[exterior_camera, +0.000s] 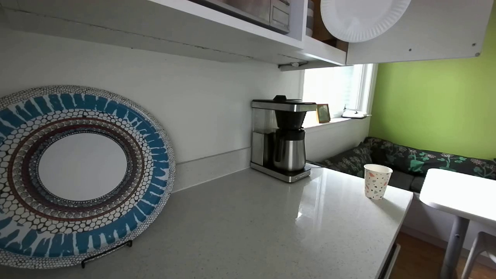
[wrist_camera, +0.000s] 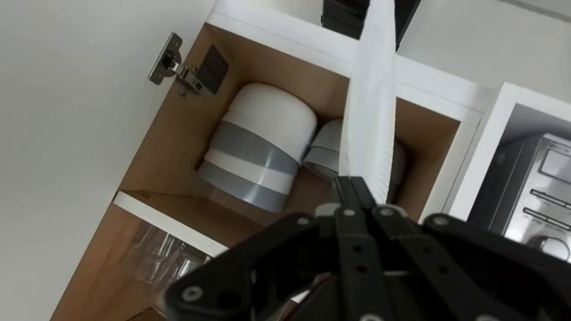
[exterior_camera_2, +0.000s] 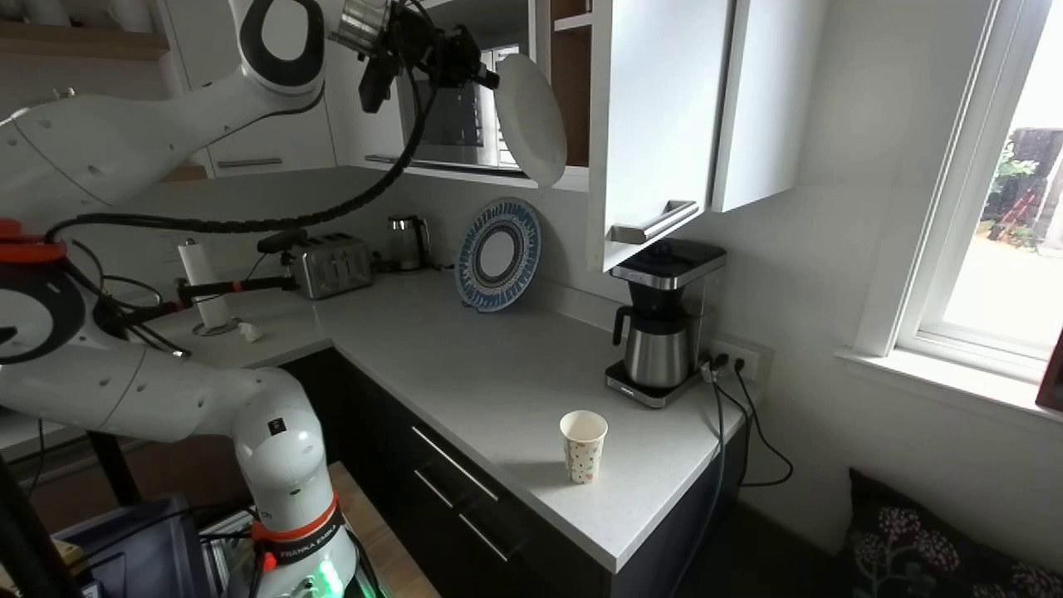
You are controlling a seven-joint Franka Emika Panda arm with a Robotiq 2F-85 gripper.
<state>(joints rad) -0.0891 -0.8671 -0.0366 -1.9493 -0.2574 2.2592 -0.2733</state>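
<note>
White caps on a dark band [exterior_camera_2: 307,544] at the foot of the white robot arm [exterior_camera_2: 183,403] read "FRANKA EMIKA". In the wrist view, small print on the panel of a silver appliance [wrist_camera: 546,191] is too small & soft to read.

A round white paper plate [wrist_camera: 370,98], plain w/ a finely fluted rim, shows approx. edge-on in the wrist view, like a slim pale blade; in an exterior view its face turns toward the viewer, top cut off by the frame. The gripper [wrist_camera: 353,182] is clamped on the plate's edge, its black fingers [wrist_camera: 342,196] nearly together w/ the thin rim pinched btwn. The plate hangs near-upright in front of an open upper cupboard [wrist_camera: 156,156], well above the counter [exterior_camera_2: 465,357].

Inside the cupboard: stacked white & grey dishes [wrist_camera: 258,147]. The cupboard door [exterior_camera_2: 656,108], w/ a metal handle, stands open.

On the counter: a pale paper cup [exterior_camera_2: 584,448] w/ coloured specks, upright near the edge; a black & steel coffee maker [exterior_camera_2: 664,332]; & a lg. blue-and-white patterned platter [exterior_camera_2: 498,253] propped up.
</note>
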